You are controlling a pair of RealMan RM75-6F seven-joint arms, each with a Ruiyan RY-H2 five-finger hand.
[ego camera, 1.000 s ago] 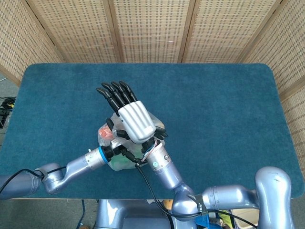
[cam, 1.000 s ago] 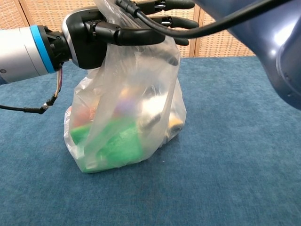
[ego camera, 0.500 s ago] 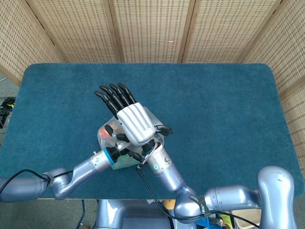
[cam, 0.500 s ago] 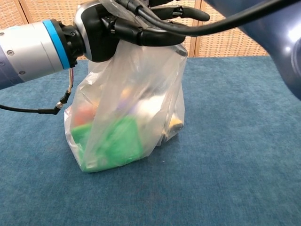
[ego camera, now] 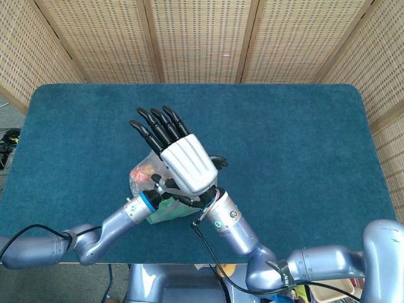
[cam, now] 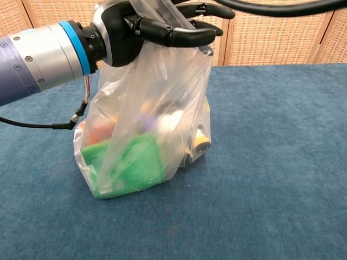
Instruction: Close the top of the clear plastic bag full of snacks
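Blue felt covers the table; left hand grasps the gathered top of the clear plastic bag standing left of centre; right hand hovers above it, fingers straight and spread, grasping nothing.

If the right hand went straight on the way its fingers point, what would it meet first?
Probably nothing: the right hand lies above the bag, fingers pointing toward the far table edge, and that way looks free. Height is hard to judge.

Lab; wicker screens enclose table
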